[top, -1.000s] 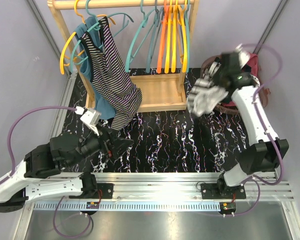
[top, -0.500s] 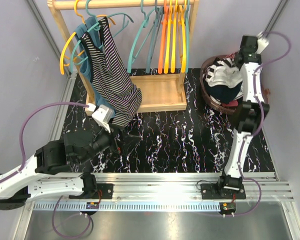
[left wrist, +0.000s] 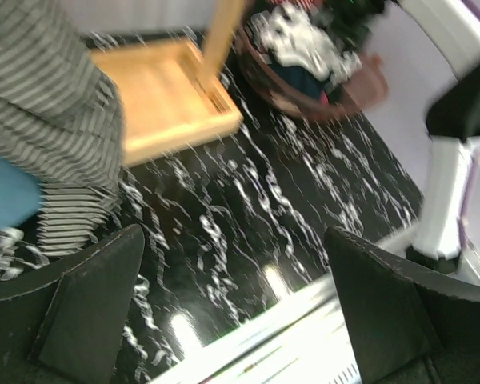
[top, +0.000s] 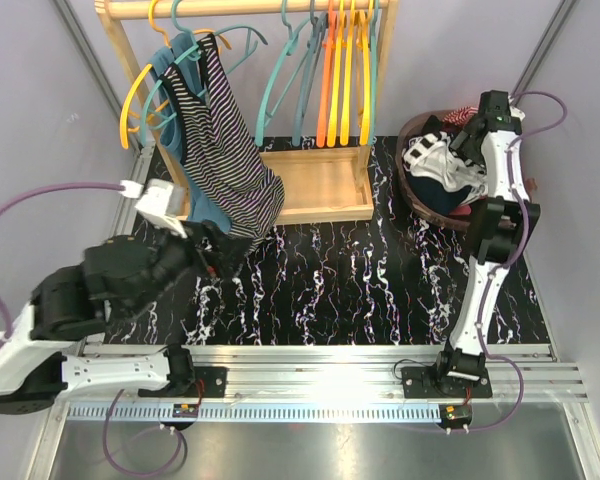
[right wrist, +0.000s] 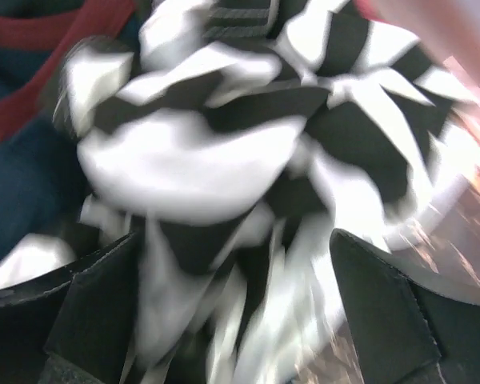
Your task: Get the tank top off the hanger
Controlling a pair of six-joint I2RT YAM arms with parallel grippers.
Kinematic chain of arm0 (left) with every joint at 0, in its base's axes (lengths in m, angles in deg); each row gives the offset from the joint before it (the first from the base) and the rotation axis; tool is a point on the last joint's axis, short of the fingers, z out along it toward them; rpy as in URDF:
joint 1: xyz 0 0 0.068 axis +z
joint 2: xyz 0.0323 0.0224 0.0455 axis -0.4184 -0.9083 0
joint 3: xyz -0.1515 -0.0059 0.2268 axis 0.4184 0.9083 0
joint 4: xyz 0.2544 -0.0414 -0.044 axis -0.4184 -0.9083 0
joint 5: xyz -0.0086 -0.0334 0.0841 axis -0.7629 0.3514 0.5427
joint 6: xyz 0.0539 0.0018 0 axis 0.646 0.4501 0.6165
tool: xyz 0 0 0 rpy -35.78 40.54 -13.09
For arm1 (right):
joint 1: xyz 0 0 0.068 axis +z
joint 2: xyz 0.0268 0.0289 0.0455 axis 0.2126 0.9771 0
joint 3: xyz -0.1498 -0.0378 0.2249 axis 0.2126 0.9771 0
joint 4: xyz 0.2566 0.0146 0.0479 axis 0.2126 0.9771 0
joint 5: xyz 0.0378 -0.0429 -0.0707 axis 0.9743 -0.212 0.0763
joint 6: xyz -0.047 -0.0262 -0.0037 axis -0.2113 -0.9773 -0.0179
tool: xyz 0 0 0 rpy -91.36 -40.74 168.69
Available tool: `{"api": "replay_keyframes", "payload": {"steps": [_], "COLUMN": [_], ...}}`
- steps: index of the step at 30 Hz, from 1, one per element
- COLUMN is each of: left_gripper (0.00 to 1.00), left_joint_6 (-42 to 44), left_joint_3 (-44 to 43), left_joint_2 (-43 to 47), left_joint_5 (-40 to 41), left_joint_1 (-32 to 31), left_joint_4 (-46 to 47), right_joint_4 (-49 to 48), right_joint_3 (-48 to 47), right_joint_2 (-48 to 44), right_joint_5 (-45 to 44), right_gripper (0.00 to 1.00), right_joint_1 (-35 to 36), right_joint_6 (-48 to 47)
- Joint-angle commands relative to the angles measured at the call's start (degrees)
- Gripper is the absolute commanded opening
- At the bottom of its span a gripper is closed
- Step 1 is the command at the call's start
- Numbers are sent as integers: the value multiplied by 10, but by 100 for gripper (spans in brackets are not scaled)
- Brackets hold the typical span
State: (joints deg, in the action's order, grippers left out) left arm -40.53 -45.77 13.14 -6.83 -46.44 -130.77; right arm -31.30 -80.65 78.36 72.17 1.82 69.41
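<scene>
A black-and-white striped tank top (top: 225, 150) hangs on a teal hanger (top: 185, 40) at the left end of the wooden rack, its hem reaching the rack's base. In the left wrist view the striped tank top (left wrist: 48, 96) fills the upper left. My left gripper (top: 220, 255) is open just below and in front of the hem, and the left gripper (left wrist: 236, 264) has only table between its fingers. My right gripper (top: 468, 140) stands open over the basket, and the right gripper (right wrist: 236, 296) hovers close above a black-and-white garment (right wrist: 208, 144) without holding it.
A blue garment (top: 205, 215) hangs behind the tank top. Several bare teal, orange and yellow hangers (top: 345, 70) hang on the rack. The rack's wooden base (top: 315, 185) sits on the marbled table. A brown basket (top: 420, 200) of clothes stands at the right.
My right gripper carried the black-and-white garment over the basket, opened and let it go there. My left arm drew back to the left and rose toward the tank top's hem.
</scene>
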Motion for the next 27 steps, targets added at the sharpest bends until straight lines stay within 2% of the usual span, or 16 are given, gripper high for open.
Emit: {"api": "replay_keyframes", "payload": {"steps": [1, 5, 8, 9, 10, 12, 13, 14, 15, 16, 19, 23, 27], "left_gripper": [99, 99, 99, 99, 99, 99, 99, 99, 99, 99, 99, 99, 99], "left_joint_6": [46, 117, 158, 165, 171, 180, 181, 184, 188, 192, 208, 233, 243], "left_joint_3": [-85, -186, -247, -266, -296, -325, -353, -363, -370, -381, -414, -472, -508], "left_joint_2": [-9, -47, -84, -108, -120, -160, -174, -186, -206, -215, -253, -312, -355], "left_joint_5": [122, 178, 171, 158, 110, 36, 2, -47, -66, -82, -164, -237, -250], "left_joint_1": [2, 7, 37, 53, 74, 172, 205, 258, 278, 296, 384, 458, 485], "left_joint_4": [-48, -73, -81, -92, -99, -125, -134, -141, -142, -139, -132, -143, -142], "right_joint_4": [66, 98, 112, 106, 94, 27, -3, -80, -110, -128, -119, -70, -20], "right_joint_3": [-6, 26, 69, 87, 139, 208, 277, 314, 345, 387, 425, 442, 421], "right_joint_2": [-151, -263, -343, -380, -404, -488, -516, -545, -593, -613, -672, -730, -754], "right_joint_5": [-3, 27, 159, 277, 341, 502, 548, 593, 666, 684, 694, 707, 713], "right_gripper": [100, 100, 100, 100, 100, 100, 100, 100, 100, 100, 100, 100, 100], "right_joint_1": [0, -1, -1, -1, -1, -1, -1, 0, 2, 12, 46, 87, 122], "right_joint_6": [20, 25, -5, -16, -22, -8, 8, 45, 64, 74, 55, 30, 12]}}
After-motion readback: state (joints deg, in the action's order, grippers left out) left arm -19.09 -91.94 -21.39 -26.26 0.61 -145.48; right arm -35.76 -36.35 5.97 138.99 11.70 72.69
